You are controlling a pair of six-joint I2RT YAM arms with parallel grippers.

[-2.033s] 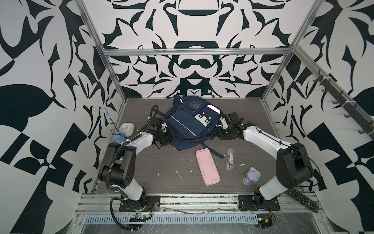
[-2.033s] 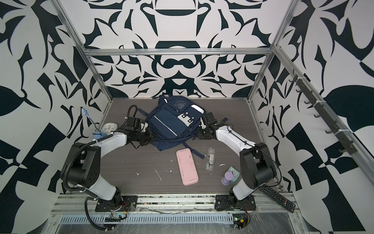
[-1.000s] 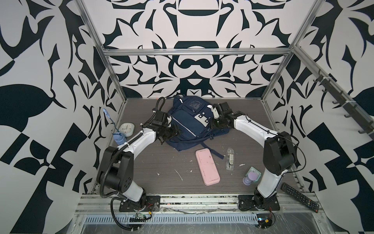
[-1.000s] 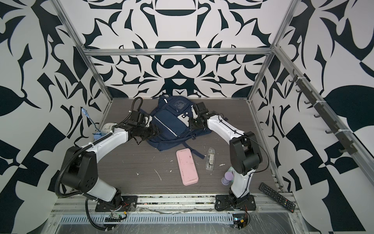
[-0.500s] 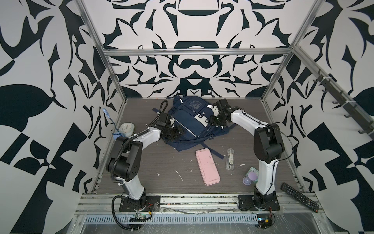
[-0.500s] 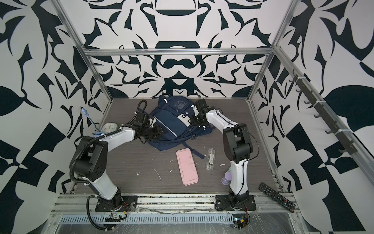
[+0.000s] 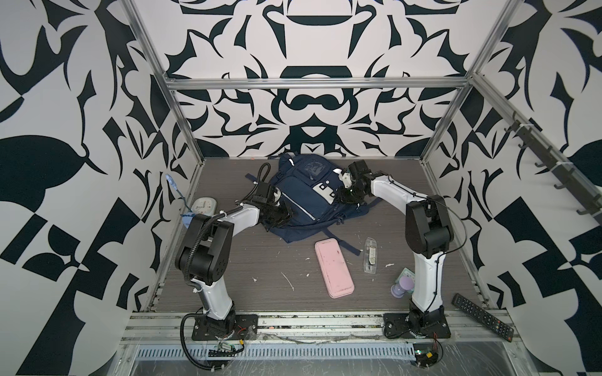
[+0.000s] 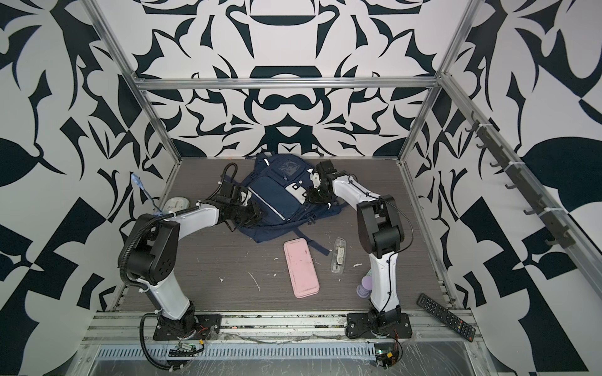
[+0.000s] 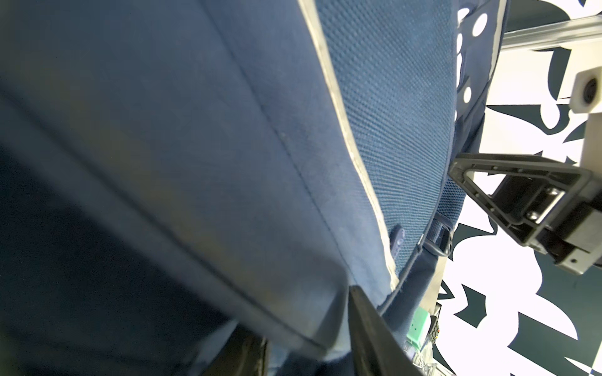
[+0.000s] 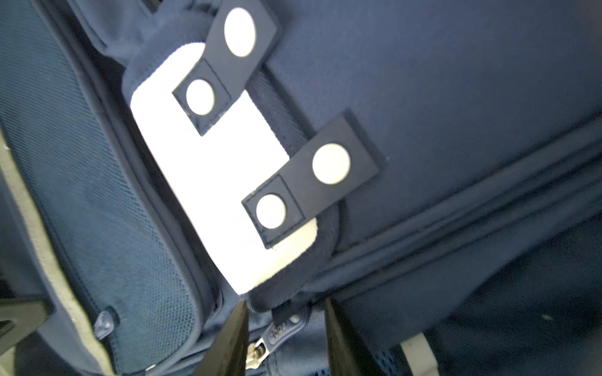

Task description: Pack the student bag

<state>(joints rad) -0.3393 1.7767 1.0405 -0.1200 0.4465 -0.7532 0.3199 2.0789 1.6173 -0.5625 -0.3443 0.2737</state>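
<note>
The student bag (image 7: 306, 195) (image 8: 277, 195), a navy backpack with a white patch (image 10: 221, 182) bearing dark tabs, lies at the back middle of the table. My left gripper (image 7: 281, 213) (image 8: 255, 213) is at its left flank. In the left wrist view a fold of the bag's fabric (image 9: 228, 162) fills the gap between the left gripper's (image 9: 309, 341) fingers. My right gripper (image 7: 343, 195) (image 8: 311, 195) (image 10: 286, 338) is at the bag's right side. Its fingers stand astride a blue zipper pull (image 10: 283, 328), with a gap on each side.
In front of the bag lie a pink case (image 7: 334, 267) and a clear case (image 7: 370, 254). A purple bottle (image 7: 404, 286) stands by the right arm's base. A remote (image 7: 482, 317) lies on the front rail. A white clock (image 7: 203, 206) sits at the left wall.
Both grippers have come in against the bag's sides from farther out. The left jaws have narrowed onto the fabric. Both arms' elbows have moved forward.
</note>
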